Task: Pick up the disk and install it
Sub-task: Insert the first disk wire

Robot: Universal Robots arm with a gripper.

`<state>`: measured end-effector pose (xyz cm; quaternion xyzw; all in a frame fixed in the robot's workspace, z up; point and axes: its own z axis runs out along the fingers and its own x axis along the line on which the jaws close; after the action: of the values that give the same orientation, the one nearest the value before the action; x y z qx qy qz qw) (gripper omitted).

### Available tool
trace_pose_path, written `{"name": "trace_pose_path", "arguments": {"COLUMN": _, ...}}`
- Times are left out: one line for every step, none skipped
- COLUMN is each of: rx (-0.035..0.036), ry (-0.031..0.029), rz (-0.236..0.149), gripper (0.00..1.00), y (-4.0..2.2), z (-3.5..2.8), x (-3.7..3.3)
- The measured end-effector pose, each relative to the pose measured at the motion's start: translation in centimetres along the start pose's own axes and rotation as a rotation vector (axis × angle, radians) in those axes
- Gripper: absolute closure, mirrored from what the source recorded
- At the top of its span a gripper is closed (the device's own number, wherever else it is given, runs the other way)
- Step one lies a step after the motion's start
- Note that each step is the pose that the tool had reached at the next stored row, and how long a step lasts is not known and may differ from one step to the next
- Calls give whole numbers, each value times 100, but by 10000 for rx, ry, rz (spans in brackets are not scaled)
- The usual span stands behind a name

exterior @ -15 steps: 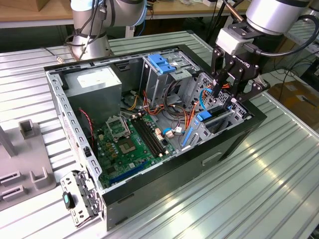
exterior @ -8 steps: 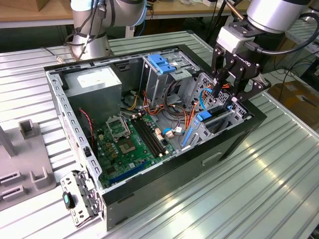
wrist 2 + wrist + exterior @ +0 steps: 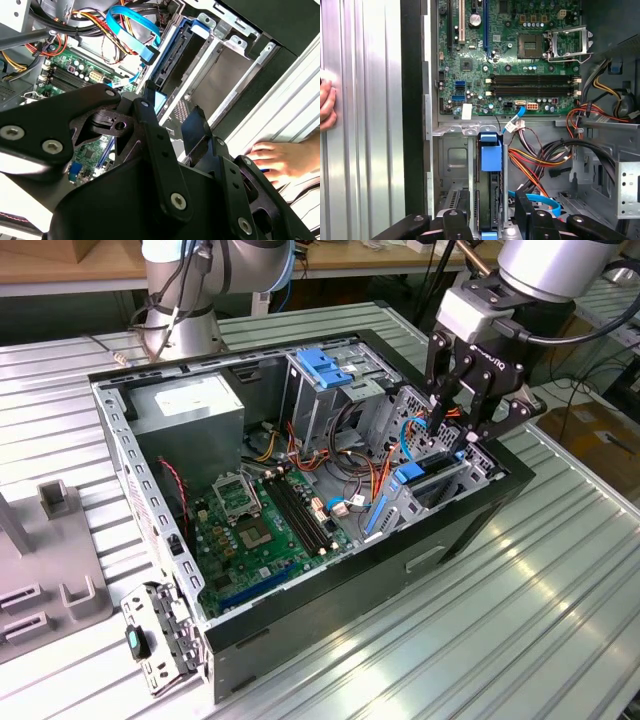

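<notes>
The disk (image 3: 415,478) stands on edge in a drive bay at the corner of the open computer case (image 3: 470,520) on the exterior view's right. Its blue plastic frame shows along the edge. In the first wrist view its blue tab (image 3: 490,154) points toward the motherboard. The second wrist view has the disk (image 3: 170,65) in the metal slot with a blue data cable (image 3: 135,30) over it. My gripper (image 3: 462,425) hangs just above the bay, open, fingers (image 3: 457,222) either side of the disk's line and apart from it.
A person's hand (image 3: 326,105) rests on the ribbed table outside the case wall. Inside lie the motherboard (image 3: 255,530), a grey power supply (image 3: 190,405), a blue-latched drive cage (image 3: 325,365) and loose cables (image 3: 345,455). A grey fixture (image 3: 55,570) stands at the exterior view's left.
</notes>
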<state>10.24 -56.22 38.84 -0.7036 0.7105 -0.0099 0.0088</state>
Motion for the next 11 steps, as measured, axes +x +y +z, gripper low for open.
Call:
{"name": "trace_pose_path", "arguments": {"rx": 0, "ry": 3, "rz": 0, "gripper": 51, "y": 0, "z": -2, "x": 0}}
{"name": "trace_pose_path", "arguments": {"rx": 0, "ry": 2, "rz": 0, "gripper": 51, "y": 0, "z": -2, "x": 0}}
{"name": "trace_pose_path", "arguments": {"rx": 0, "ry": 2, "rz": 0, "gripper": 51, "y": 0, "z": -5, "x": 0}}
{"name": "trace_pose_path", "arguments": {"rx": 0, "ry": 2, "rz": 0, "gripper": 51, "y": 0, "z": -5, "x": 0}}
{"name": "trace_pose_path", "arguments": {"rx": 0, "ry": 2, "rz": 0, "gripper": 51, "y": 0, "z": -6, "x": 0}}
{"name": "trace_pose_path", "arguments": {"rx": 0, "ry": 2, "rz": 0, "gripper": 51, "y": 0, "z": -6, "x": 0}}
{"name": "trace_pose_path", "arguments": {"rx": 0, "ry": 2, "rz": 0, "gripper": 51, "y": 0, "z": -6, "x": 0}}
{"name": "trace_pose_path", "arguments": {"rx": 0, "ry": 2, "rz": 0, "gripper": 51, "y": 0, "z": -6, "x": 0}}
{"name": "trace_pose_path", "arguments": {"rx": 0, "ry": 2, "rz": 0, "gripper": 51, "y": 0, "z": -6, "x": 0}}
{"name": "trace_pose_path", "arguments": {"rx": 0, "ry": 3, "rz": 0, "gripper": 51, "y": 0, "z": -8, "x": 0}}
{"name": "trace_pose_path", "arguments": {"rx": 0, "ry": 5, "rz": 0, "gripper": 51, "y": 0, "z": -12, "x": 1}}
